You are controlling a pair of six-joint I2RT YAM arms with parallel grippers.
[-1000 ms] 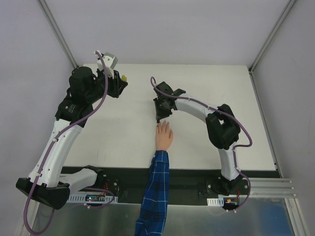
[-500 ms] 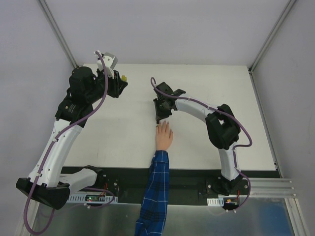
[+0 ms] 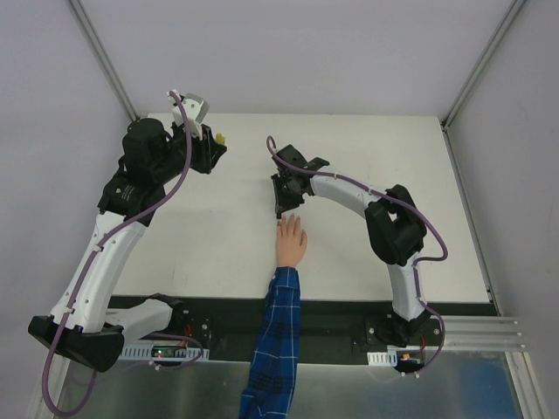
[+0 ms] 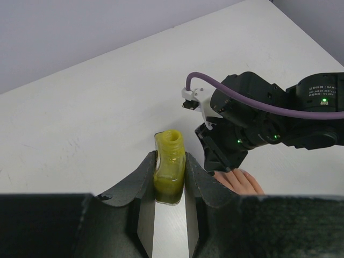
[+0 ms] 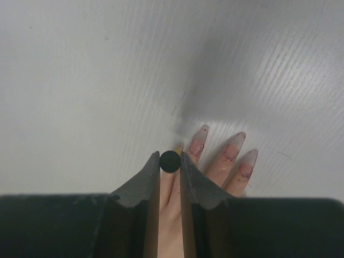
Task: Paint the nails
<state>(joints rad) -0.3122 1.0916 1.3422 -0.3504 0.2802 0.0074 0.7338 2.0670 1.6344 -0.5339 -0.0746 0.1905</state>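
I think I am only at the start of the job. My right jaws are clenched on a round black brush cap [image 5: 170, 162]. A small yellow bit [image 5: 178, 149] pokes out past it, right over one fingertip of the mannequin hand [image 3: 291, 243]. I cannot tell if that yellow is the brush or wet paint. Beside it the nails [image 5: 234, 148] are pale pink with smudges and no yellow, so I guess they are not painted yet. The hand lies flat on the worktop [image 3: 218, 236], near the front middle, with its fingers pointing away from me. Its blue plaid sleeve [image 3: 278, 332] hangs over the near edge. My left jaws are grasping the open polish bottle [image 4: 170, 177], far off to the left. Only the right wrist view shows the nails up close; from the top they are too small to see. Only the left wrist view shows that the bottle has no cap and holds yellow-green paint. The top view shows best how far apart the bottle and the hand are.
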